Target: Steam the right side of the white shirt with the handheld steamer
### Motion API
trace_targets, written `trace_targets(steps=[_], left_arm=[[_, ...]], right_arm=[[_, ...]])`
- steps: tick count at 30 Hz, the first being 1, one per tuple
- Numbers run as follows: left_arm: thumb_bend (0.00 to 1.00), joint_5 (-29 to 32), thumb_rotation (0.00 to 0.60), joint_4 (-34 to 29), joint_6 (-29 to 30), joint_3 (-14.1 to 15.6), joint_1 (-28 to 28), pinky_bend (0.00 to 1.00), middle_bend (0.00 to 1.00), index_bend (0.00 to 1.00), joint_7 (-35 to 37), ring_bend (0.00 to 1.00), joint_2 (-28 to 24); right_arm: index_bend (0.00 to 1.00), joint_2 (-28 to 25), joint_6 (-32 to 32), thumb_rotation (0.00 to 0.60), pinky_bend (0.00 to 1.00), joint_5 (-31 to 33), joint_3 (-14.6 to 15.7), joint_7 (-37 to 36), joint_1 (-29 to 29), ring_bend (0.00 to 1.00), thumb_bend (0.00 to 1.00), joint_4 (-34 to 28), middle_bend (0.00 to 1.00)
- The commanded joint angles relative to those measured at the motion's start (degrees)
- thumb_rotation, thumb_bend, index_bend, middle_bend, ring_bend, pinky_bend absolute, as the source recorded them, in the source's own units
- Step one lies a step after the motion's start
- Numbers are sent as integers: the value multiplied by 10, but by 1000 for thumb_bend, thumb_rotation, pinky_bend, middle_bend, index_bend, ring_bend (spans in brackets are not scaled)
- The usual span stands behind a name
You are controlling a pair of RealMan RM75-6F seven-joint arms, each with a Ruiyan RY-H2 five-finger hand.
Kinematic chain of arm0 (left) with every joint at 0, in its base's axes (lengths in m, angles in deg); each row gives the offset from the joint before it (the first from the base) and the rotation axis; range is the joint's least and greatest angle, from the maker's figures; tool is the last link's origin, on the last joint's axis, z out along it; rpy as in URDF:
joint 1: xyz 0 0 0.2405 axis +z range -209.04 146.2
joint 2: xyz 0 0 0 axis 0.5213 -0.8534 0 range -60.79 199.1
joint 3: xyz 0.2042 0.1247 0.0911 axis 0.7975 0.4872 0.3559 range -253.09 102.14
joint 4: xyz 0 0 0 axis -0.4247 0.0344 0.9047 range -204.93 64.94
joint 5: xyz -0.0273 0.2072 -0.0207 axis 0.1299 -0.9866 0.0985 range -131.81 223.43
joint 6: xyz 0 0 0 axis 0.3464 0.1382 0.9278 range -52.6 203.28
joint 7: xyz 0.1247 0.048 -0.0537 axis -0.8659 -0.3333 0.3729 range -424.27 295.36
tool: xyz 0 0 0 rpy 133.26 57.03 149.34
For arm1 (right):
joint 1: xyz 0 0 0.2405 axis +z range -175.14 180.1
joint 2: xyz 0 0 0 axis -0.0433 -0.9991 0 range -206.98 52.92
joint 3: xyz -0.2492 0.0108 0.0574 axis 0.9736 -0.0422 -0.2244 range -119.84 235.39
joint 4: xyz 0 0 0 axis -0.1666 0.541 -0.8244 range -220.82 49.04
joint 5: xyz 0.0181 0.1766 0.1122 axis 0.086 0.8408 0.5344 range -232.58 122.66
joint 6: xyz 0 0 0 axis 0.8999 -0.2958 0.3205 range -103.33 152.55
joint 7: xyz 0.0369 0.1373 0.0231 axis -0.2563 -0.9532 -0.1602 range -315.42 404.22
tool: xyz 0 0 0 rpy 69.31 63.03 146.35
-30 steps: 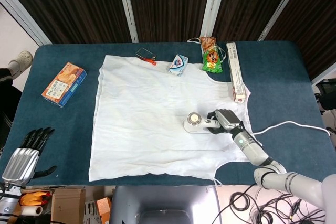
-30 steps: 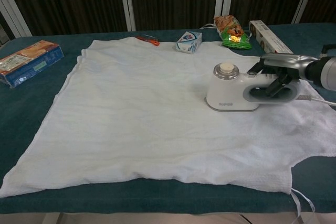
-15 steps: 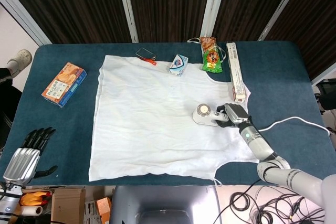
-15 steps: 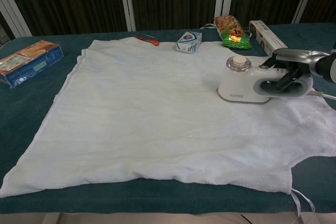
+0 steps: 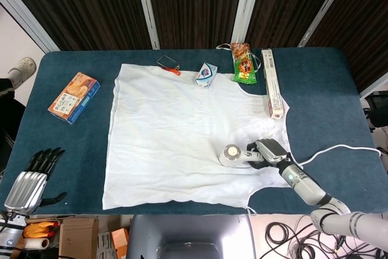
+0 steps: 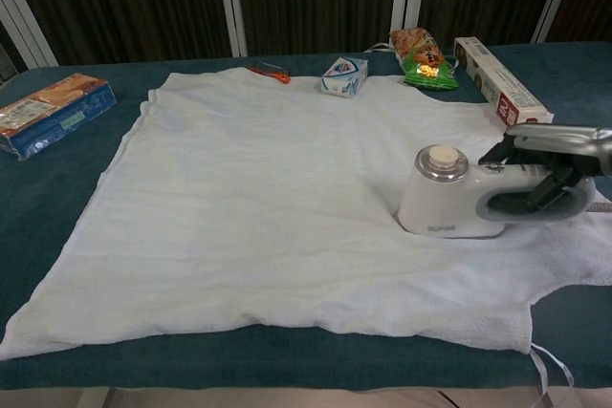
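The white shirt (image 5: 182,131) (image 6: 268,188) lies spread flat on the dark blue table (image 5: 327,89) (image 6: 57,188). A white handheld steamer (image 5: 234,155) (image 6: 449,198) rests on the shirt's right side, near the front edge. My right hand (image 5: 270,151) (image 6: 547,161) grips the steamer's handle, fingers wrapped through the loop. A white cord (image 5: 339,148) trails from the steamer to the right. My left hand (image 5: 29,180) hovers over the table's front left corner, fingers straight and empty; the chest view does not show it.
An orange biscuit box (image 5: 74,96) (image 6: 53,112) lies at the left. Along the back sit an orange-handled tool (image 5: 170,65), a small blue-white box (image 5: 206,74) (image 6: 344,75), a green snack bag (image 5: 244,65) (image 6: 421,56) and a long carton (image 5: 271,82) (image 6: 497,78).
My right hand has drawn the steamer toward the front edge of the shirt, after a push to the right and away. The left hand has stayed still.
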Motion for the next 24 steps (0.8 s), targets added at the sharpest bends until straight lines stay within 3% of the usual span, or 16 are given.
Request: trace_targets(steps=[1, 6, 11, 24], left_arm=[[9, 0, 600, 0, 0, 0, 0, 69, 51, 43, 0, 0, 0], [9, 0, 600, 0, -2, 0, -1, 69, 51, 43, -3, 0, 1], [9, 0, 600, -1, -3, 1, -1, 69, 50, 43, -4, 0, 1], [9, 4, 600, -1, -8, 0, -3, 69, 50, 43, -6, 0, 2]], right_arm=[[1000, -15, -17, 600, 1000, -26, 17, -10, -10, 959, 807, -21, 958], [1000, -28, -34, 600, 1000, -49, 26, -25, -15, 959, 806, -37, 958], [1000, -28, -33, 600, 1000, -30, 13, -46, -14, 958, 807, -16, 958], [1000, -1, 41, 600, 1000, 40, -11, -105, -1, 958, 807, 113, 958]])
